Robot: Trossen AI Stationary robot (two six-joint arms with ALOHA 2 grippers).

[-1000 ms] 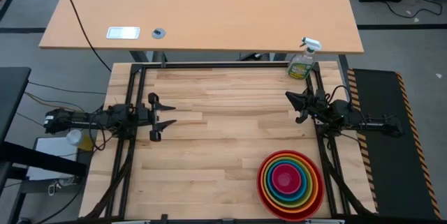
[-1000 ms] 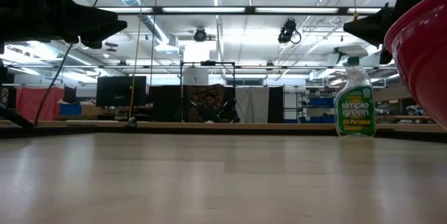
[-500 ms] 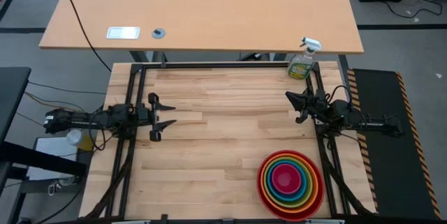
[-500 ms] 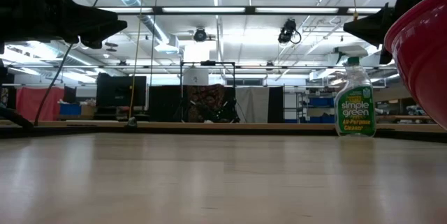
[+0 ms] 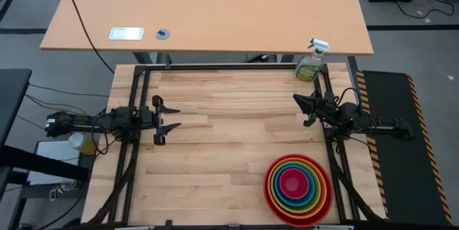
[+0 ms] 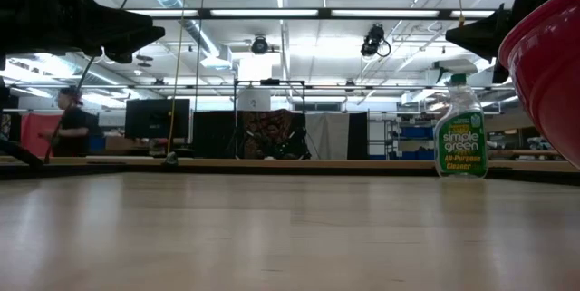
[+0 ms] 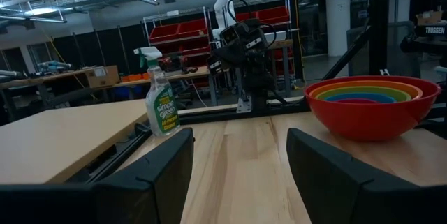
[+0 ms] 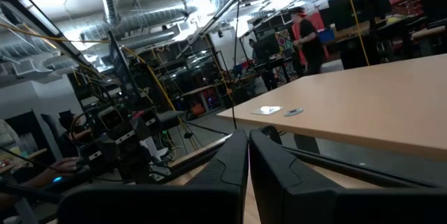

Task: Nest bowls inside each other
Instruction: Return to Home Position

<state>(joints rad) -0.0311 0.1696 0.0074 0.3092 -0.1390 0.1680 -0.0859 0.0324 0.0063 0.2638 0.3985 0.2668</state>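
Note:
The bowls [image 5: 297, 188] sit nested one inside another at the table's near right: red outermost, then orange, green and blue rings, with magenta-pink in the middle. The red bowl rests by its base on the wood [image 7: 370, 105] and fills the right edge of the low view [image 6: 553, 64]. My left gripper [image 5: 166, 120] stands open at the table's left edge, above the table top, nothing between its fingers [image 7: 237, 168]. My right gripper [image 5: 303, 109] is shut and holds nothing, at the right edge, far of the bowls [image 8: 248, 158].
A green spray bottle [image 5: 310, 65] with a white trigger stands at the table's far right corner [image 6: 459, 132]. A larger tan table [image 5: 208, 11] lies beyond the far edge. A person [image 6: 71, 123] shows in the room behind.
Both arms and the bowls have kept still. A person has come into view in the room behind the table, at the left of the low view.

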